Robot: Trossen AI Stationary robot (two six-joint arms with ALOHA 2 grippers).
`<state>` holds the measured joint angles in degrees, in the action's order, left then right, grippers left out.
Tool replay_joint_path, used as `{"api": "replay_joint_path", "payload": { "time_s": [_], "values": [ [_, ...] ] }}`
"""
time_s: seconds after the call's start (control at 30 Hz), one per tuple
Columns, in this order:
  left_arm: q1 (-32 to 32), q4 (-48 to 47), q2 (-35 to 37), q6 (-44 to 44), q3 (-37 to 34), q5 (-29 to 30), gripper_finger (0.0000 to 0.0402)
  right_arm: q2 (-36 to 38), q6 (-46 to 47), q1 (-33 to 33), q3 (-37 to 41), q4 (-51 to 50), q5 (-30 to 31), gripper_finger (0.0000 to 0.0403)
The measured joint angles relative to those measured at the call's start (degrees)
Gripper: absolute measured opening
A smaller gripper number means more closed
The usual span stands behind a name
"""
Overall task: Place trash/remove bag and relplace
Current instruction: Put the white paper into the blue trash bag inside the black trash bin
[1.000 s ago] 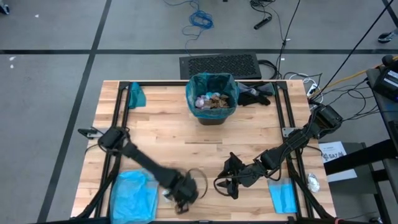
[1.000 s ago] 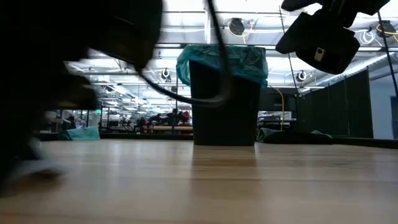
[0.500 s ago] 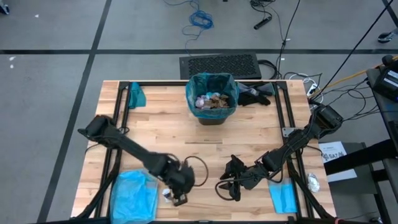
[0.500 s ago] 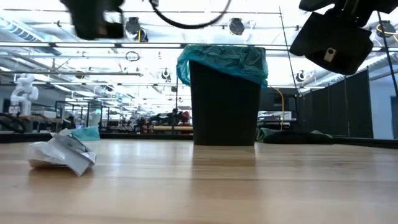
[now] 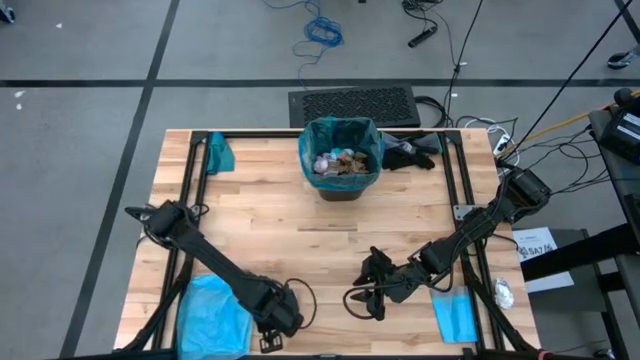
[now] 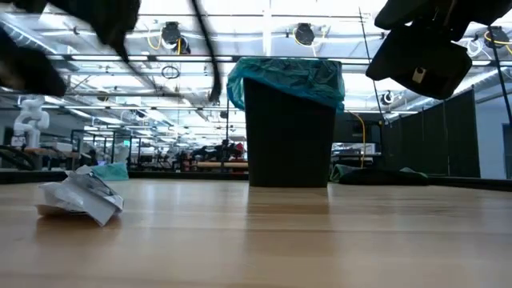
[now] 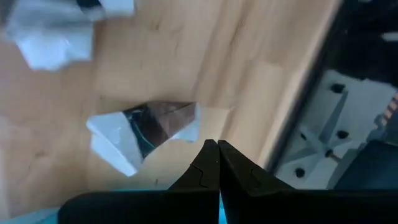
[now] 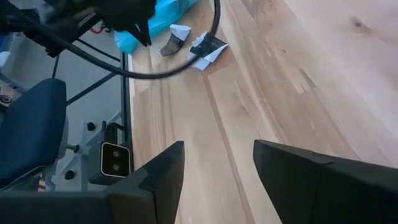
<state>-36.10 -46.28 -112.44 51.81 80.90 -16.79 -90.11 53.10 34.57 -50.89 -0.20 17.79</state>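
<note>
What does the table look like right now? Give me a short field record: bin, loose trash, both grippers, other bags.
bin: black bin at the table's far middle, upright, lined with the teal bag, scraps inside
loose trash: white crumpled wrapper on the near left of the table, beside the sky-blue bag
left gripper: at the table's near edge, shut, holding nothing, by the wrapper
right gripper: near the front centre, open, empty
other bags: second blue bag at near right; teal piece at far left

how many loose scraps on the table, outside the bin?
2. Both near the front edge by the left end effector: one white scrap, one greyer scrap nearer the sky-blue bag. Others may be hidden.
</note>
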Motion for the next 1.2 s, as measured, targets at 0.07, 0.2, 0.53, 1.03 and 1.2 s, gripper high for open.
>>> {"api": "replay_joint_path", "payload": {
  "time_s": [0.07, 0.2, 0.53, 1.03, 1.2],
  "values": [
    [0.0, -0.5, -1.4, 0.0, -1.0, -1.3, 0.0, 0.0, 0.2, 0.0, 0.0, 0.0, -0.1, 0.0185],
    [0.3, -0.5, -2.2, 0.0, -2.3, 0.4, 0.0, 0.0, 1.1, 0.0, 0.0, -0.6, -0.1, 0.0185],
    [9.5, 7.0, -2.2, -7.7, -3.3, 6.3, 0.0, 0.0, 1.3, -0.9, 0.0, -1.0, 0.1, 0.0185],
    [22.3, 11.6, 3.1, -17.7, 0.5, 8.8, 0.0, 0.0, -6.1, -6.6, 0.0, -1.7, -3.3, 0.0205],
    [19.2, 7.4, 10.1, -14.6, 0.6, 10.5, 0.0, -1.0, -7.7, -8.8, 0.0, -5.0, -4.5, 0.0249]
  ]
}}
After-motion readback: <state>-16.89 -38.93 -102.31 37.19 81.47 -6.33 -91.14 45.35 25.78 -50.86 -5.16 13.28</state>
